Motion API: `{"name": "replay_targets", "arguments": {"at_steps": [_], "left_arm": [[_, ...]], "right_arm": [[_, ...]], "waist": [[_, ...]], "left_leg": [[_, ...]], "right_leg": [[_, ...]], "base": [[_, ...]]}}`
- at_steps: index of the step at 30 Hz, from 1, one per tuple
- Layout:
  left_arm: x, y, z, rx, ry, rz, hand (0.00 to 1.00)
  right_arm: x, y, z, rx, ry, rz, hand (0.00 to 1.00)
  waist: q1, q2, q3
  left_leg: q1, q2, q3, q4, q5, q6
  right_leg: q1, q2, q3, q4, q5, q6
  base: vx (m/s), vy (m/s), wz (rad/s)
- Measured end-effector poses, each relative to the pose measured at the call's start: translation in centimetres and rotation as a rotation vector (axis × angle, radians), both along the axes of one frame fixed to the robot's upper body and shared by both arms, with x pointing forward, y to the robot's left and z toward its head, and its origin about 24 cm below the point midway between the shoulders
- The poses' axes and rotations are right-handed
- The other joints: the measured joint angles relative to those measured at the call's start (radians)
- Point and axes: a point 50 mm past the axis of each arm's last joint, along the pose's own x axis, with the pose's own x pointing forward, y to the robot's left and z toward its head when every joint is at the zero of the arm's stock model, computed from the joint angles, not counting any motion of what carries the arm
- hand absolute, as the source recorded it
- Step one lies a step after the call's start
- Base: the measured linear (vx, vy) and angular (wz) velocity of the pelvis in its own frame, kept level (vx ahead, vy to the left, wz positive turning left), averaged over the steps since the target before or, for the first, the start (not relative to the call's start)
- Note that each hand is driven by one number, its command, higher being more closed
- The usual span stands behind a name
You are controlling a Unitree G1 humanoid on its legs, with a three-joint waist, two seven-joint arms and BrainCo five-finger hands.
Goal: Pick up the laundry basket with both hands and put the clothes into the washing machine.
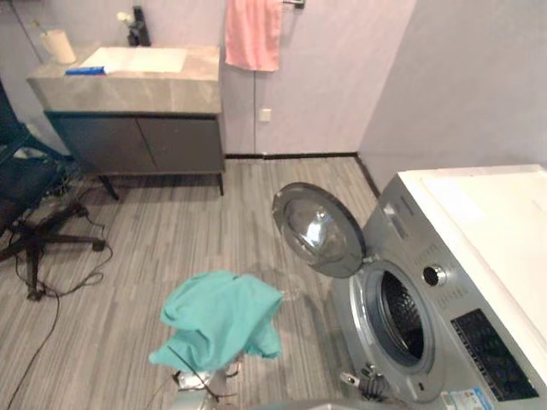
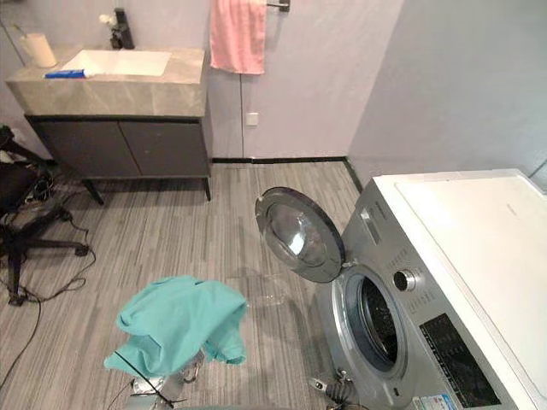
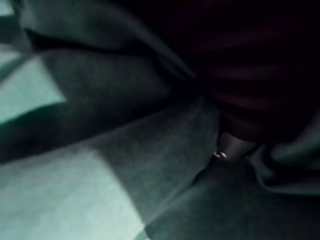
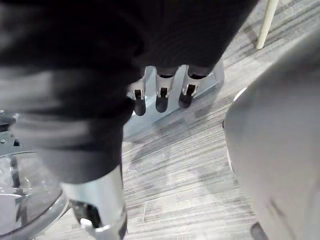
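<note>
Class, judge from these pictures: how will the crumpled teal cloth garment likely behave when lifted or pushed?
The teal cloth garment is probably floppy: it drapes in folds, with its corners hanging down. It seems light for its size, since its thin edges sag loosely. Pushed, it would likely bunch up rather than slide as a whole.

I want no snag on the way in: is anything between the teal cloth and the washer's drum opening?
Nothing visible stands in the way. The washing machine door is swung fully open, off to the left of the drum opening, and the floor between the teal cloth and that opening looks bare.
</note>
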Motion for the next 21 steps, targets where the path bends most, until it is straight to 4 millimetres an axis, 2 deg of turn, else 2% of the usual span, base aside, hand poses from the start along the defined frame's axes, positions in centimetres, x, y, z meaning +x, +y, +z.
{"name": "replay_targets", "arguments": {"at_steps": [4, 5, 6, 15, 19, 21], "left_arm": [[-0.4, -0.1, -0.4, -0.005, 0.021, 0.002, 1.00], [-0.5, -0.2, -0.5, -0.005, 0.026, 0.002, 1.00], [-1.2, -0.2, -2.0, 0.005, 0.100, -0.010, 1.00], [-1.2, 0.7, -2.1, 0.010, 0.104, 0.044, 1.00], [-1.7, 2.3, -2.9, 0.021, 0.152, 0.168, 1.00], [-1.5, 3.0, -2.9, 0.021, 0.154, 0.232, 1.00]], "right_arm": [[0.1, -0.3, 0.1, -0.012, -0.011, 0.013, 0.00], [0.2, -0.4, 0.2, -0.014, -0.013, 0.014, 0.00], [0.2, -0.6, -0.1, -0.030, 0.012, 0.057, 0.00], [0.7, -0.7, -0.3, -0.033, 0.029, 0.071, 0.00], [1.0, -1.1, -0.5, -0.057, 0.054, 0.076, 0.00], [1.7, -1.4, -0.5, -0.070, 0.057, 0.066, 0.00]], "waist": [[-0.012, 0.006, -0.003], [-0.012, 0.010, -0.004], [-0.012, 0.029, -0.021], [-0.007, 0.035, -0.022], [0.019, 0.044, -0.024], [0.044, 0.054, -0.018]], "left_leg": [[0.072, 0.001, 0.014, -0.160, 0.095, -0.030], [0.076, 0.001, 0.013, -0.173, 0.101, -0.032], [0.096, -0.007, -0.003, -0.235, 0.126, -0.038], [0.068, -0.002, -0.003, -0.229, 0.124, -0.037], [0.064, 0.016, 0.003, -0.227, 0.122, -0.041], [0.025, 0.038, 0.013, -0.141, 0.075, -0.046]], "right_leg": [[-0.019, 0.025, 0.007, 0.002, -0.021, 0.019], [-0.019, 0.028, 0.007, 0.003, -0.022, 0.017], [0.000, 0.050, 0.013, -0.054, 0.005, 0.023], [-0.004, 0.049, -0.023, -0.085, 0.010, 0.020], [-0.002, 0.041, -0.093, -0.098, 0.027, 0.037], [-0.017, 0.041, -0.135, -0.089, 0.043, 0.037]], "base": [[-0.14, -0.094, -0.17], [-0.08, -0.057, -0.03], [0.00, 0.000, 0.00], [0.01, -0.003, 0.06], [0.05, -0.025, -0.04], [0.04, -0.041, -0.22]]}}
